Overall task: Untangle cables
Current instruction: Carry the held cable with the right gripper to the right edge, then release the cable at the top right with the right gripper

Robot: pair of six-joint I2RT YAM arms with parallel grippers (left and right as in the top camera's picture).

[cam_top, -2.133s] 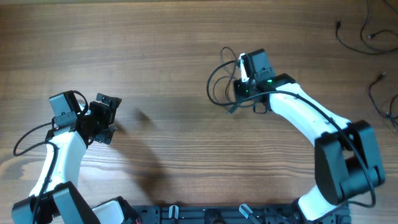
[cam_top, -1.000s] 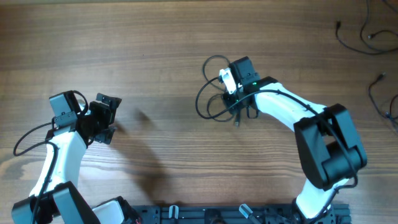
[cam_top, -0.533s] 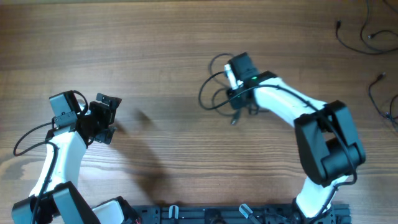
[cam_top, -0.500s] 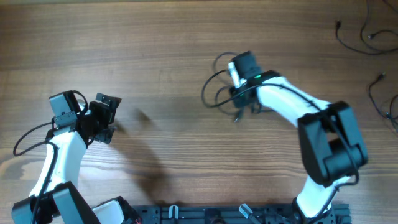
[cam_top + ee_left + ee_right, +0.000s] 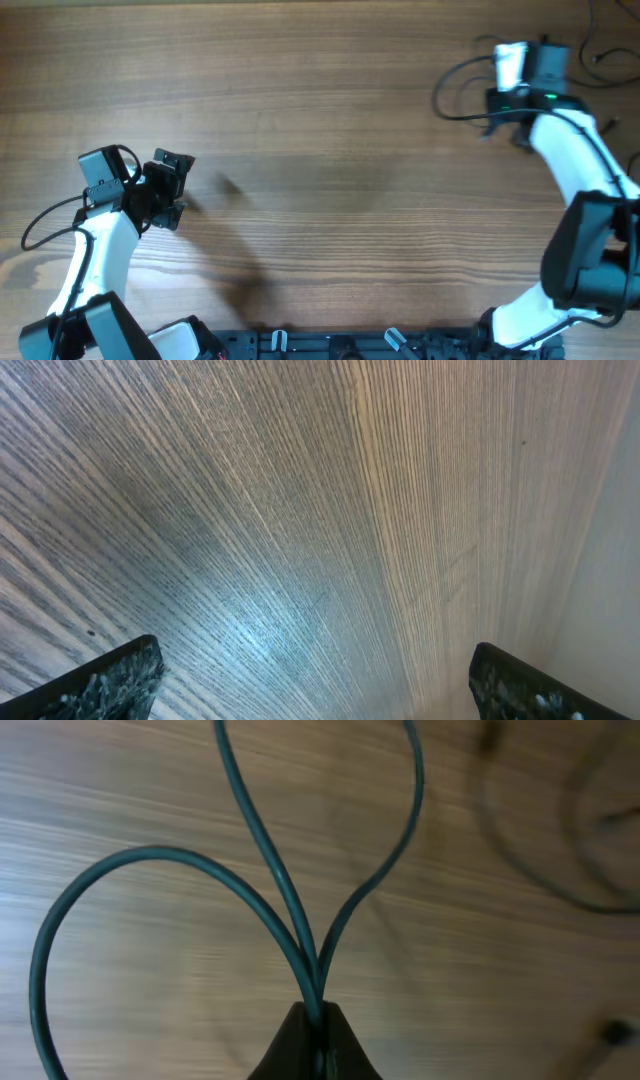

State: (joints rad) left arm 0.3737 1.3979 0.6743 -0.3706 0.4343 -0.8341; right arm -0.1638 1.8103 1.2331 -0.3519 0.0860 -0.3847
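Note:
My right gripper (image 5: 497, 100) is at the table's far right and is shut on a thin black cable (image 5: 452, 88), whose loops hang out to its left. In the right wrist view the jaws (image 5: 318, 1018) pinch two or three strands of this cable (image 5: 312, 982) together, and the loops fan up and left over the wood. More loose cables (image 5: 572, 68) lie in the far right corner, just beyond the gripper. My left gripper (image 5: 180, 190) rests open at the left. Only bare wood shows between its fingers (image 5: 112, 682).
Another thin cable (image 5: 612, 150) trails along the right edge. In the right wrist view, blurred cable loops (image 5: 590, 870) and a small plug (image 5: 615, 1032) lie on the wood to the right. A black rail (image 5: 330, 345) runs along the near edge.
My right arm has swung from the table's middle to the far right, carrying the looped cable with it. The left arm has not moved.

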